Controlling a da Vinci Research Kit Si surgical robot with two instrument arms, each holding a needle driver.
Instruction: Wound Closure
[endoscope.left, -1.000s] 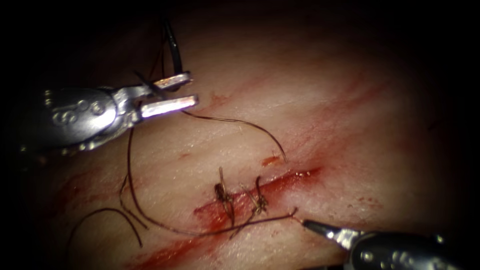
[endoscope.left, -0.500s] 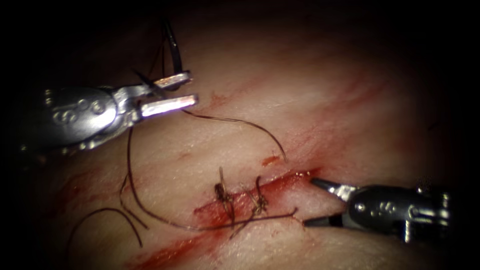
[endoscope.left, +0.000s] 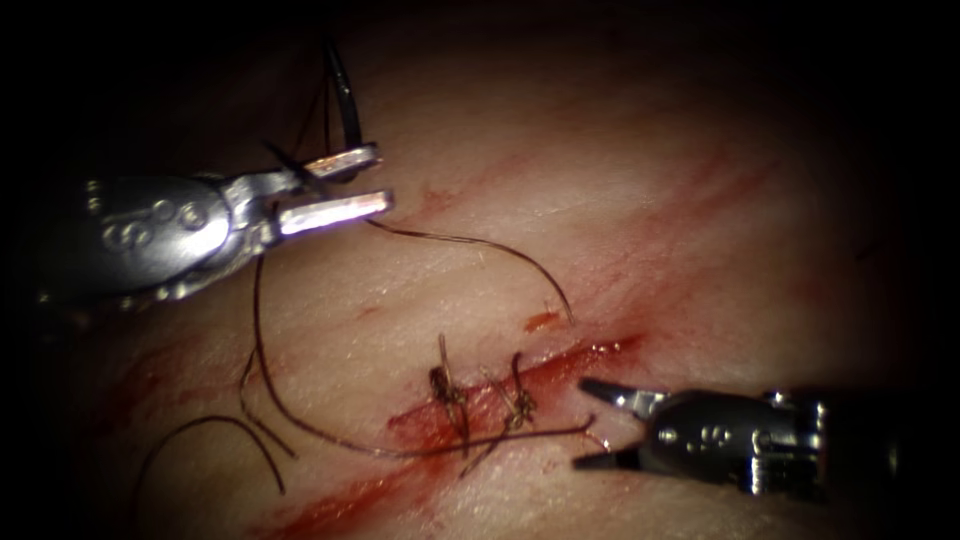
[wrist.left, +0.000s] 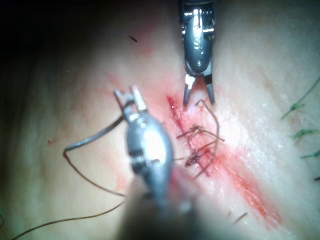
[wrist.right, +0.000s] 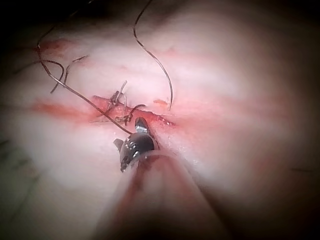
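- The left tool (endoscope.left: 345, 185) sits well off to the upper left of the cut (endoscope.left: 590, 355), over bare tissue (endoscope.left: 700, 250). It holds the needle (endoscope.left: 345, 100) deep between its jaws. The jaw tips are only a narrow gap apart.
- The needle is completely out of the tissue. In the endoscope view its dark curve rises from the jaws. In the left wrist view the needle (wrist.left: 95, 137) sweeps away from the left tool (wrist.left: 131, 97), and the grip looks to be close to one end of the curve. I can't tell which end.
- The thread (endoscope.left: 480, 243) runs from the left tool's jaws in an arc and goes into the tissue just above the right end of the cut.
- Another strand (endoscope.left: 300, 425) drops from the left tool, curves along left of the cut, then crosses it and ends near the right tool.
- The right tool (endoscope.left: 590, 422) is at the right end of the cut with its jaws spread wide and nothing in them. The end of that strand lies between the two tips. It's visible in the left wrist view (wrist.left: 198, 95) and the right wrist view (wrist.right: 131, 136) too.
- Two tied stitches (endoscope.left: 445, 390) already sit across the cut, side by side.
- Red fluid (endoscope.left: 340, 505) is smeared along the cut and down to the lower left.
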